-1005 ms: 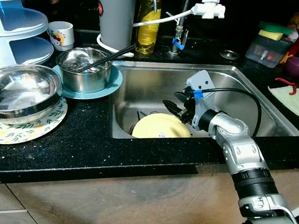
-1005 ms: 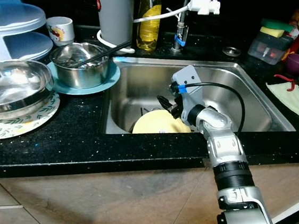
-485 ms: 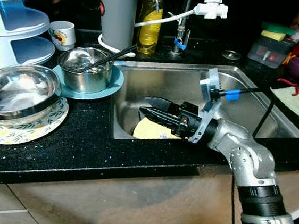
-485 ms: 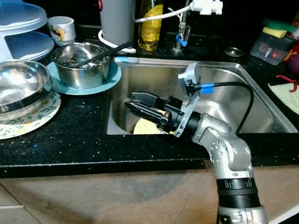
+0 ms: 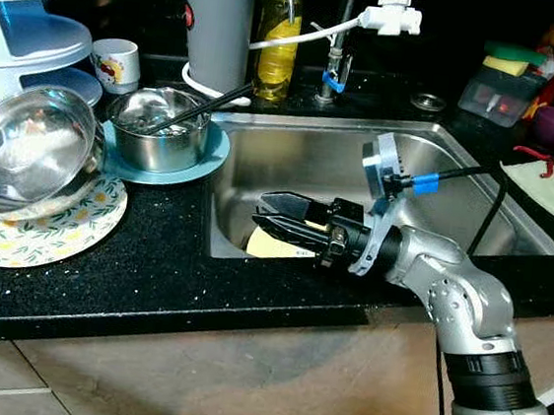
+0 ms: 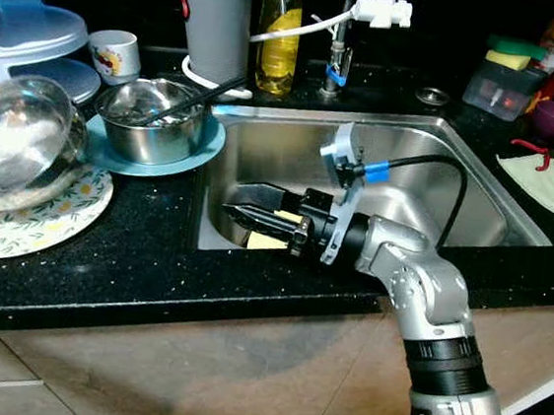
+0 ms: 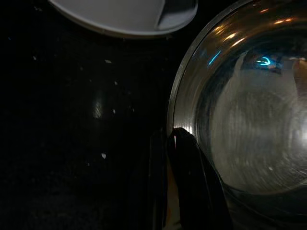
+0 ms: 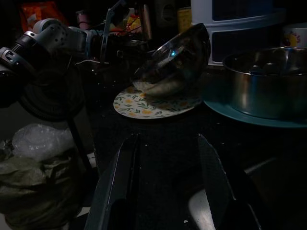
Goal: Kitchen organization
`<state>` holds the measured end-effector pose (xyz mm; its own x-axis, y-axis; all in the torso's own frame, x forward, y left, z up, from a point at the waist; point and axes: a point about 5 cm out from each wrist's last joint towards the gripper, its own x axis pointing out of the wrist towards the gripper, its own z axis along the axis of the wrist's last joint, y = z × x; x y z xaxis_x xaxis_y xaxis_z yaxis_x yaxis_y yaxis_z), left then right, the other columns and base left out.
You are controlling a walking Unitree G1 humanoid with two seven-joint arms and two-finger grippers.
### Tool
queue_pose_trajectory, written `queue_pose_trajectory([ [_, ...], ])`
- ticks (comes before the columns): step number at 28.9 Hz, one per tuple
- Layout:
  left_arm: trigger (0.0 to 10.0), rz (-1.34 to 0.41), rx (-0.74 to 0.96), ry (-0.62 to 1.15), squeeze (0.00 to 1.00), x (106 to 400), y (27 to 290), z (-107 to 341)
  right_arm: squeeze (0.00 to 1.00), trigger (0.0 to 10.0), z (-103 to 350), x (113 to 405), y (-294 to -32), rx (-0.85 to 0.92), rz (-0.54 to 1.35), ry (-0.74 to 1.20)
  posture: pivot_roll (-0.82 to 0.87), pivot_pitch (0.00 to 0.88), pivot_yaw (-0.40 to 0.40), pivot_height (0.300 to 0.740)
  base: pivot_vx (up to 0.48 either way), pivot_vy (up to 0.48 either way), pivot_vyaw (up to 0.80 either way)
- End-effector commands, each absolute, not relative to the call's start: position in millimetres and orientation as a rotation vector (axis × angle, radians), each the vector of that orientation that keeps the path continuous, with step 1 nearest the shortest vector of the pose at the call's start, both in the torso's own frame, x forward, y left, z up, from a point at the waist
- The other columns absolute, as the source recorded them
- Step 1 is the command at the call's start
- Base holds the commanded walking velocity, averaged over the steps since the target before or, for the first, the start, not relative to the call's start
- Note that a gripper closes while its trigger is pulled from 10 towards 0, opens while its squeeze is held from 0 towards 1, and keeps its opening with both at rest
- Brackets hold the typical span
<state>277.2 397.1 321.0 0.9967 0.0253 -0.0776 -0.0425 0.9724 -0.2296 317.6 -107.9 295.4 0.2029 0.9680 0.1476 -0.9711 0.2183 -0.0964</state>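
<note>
My left gripper (image 7: pixel 165 143) pinches the steel bowl's (image 5: pixel 28 147) rim, tilting it on the floral plate (image 5: pixel 41 232). Right gripper (image 5: pixel 281 218), fingers spread, hovers over the sink (image 5: pixel 459 177); perhaps empty.

Polished, mirror-glossy metal is seen on the tilted bowl (image 5: pixel 28 147) and small pot (image 5: pixel 156 127). The sink (image 5: pixel 478 179) behind the right gripper (image 5: pixel 268 214) is brushed steel; the counter (image 5: pixel 152 264) is glossy black speckled stone.
</note>
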Motion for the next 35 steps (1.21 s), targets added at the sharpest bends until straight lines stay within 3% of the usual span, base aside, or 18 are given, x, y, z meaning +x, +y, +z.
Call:
queue_pose_trajectory([
  [1,0.0,0.022,-0.257,-0.009,0.0,276.0,397.4,332.7,0.0,10.0,296.5,314.0,-109.5,0.022,1.359,-0.2,0.04,0.199,-0.012,0.74,0.0,0.0,0.0],
  [4,0.0,-0.172,-0.311,-0.249,0.0,276.0,373.9,372.0,0.0,10.0,303.5,313.1,-111.6,0.062,1.355,-0.233,0.04,0.198,-0.013,0.74,0.0,0.0,0.0],
  [9,0.0,-0.34,-0.336,-0.345,0.0,276.0,348.6,388.6,0.0,10.0,309.6,312.0,-113.2,0.105,1.341,-0.264,0.04,0.194,-0.016,0.74,0.0,0.0,0.0],
  [11,0.0,-0.417,-0.355,-0.368,0.0,282.5,325.3,392.9,0.0,10.0,317.0,312.4,-116.0,0.152,1.293,-0.312,0.04,0.194,-0.017,0.74,0.0,0.0,0.0],
  [14,0.0,-0.437,-0.371,-0.377,0.0,285.6,316.9,394.2,0.0,10.0,320.1,313.3,-117.5,0.174,1.265,-0.33,0.04,0.194,-0.015,0.74,0.0,0.0,0.0],
  [18,0.0,-0.444,-0.12,-0.32,0.0,308.5,259.5,372.3,0.0,10.0,336.6,330.1,-133.8,0.271,0.953,-0.429,0.03,0.2,-0.012,0.74,0.0,0.0,0.0],
  [20,0.0,-0.455,-0.055,-0.3,0.0,310.4,248.8,367.1,0.0,10.0,337.1,332.7,-136.8,0.29,0.902,-0.432,0.03,0.2,-0.012,0.74,0.0,0.0,0.0],
  [26,0.0,-0.508,-0.077,-0.388,0.0,319.1,199.0,361.1,0.0,10.0,333.5,332.2,-143.7,0.364,0.789,-0.451,0.02,0.202,-0.01,0.74,0.0,0.0,0.0],
  [31,0.0,-0.421,-0.056,-0.516,0.0,323.4,184.7,366.9,0.0,10.0,331.3,331.8,-145.4,0.33,0.72,-0.44,0.02,0.205,-0.011,0.74,0.0,0.0,0.0],
  [32,0.0,-0.412,-0.015,-0.552,0.0,321.6,180.0,368.3,1.0,10.0,325.8,336.3,-147.4,0.252,0.646,-0.393,0.02,0.206,-0.011,0.74,0.0,0.0,0.0],
  [35,0.0,-0.427,0.09,-0.571,0.0,318.8,170.7,365.8,1.0,10.0,318.6,343.5,-151.9,0.138,0.535,-0.33,0.02,0.212,-0.01,0.74,0.0,0.0,0.0],
])
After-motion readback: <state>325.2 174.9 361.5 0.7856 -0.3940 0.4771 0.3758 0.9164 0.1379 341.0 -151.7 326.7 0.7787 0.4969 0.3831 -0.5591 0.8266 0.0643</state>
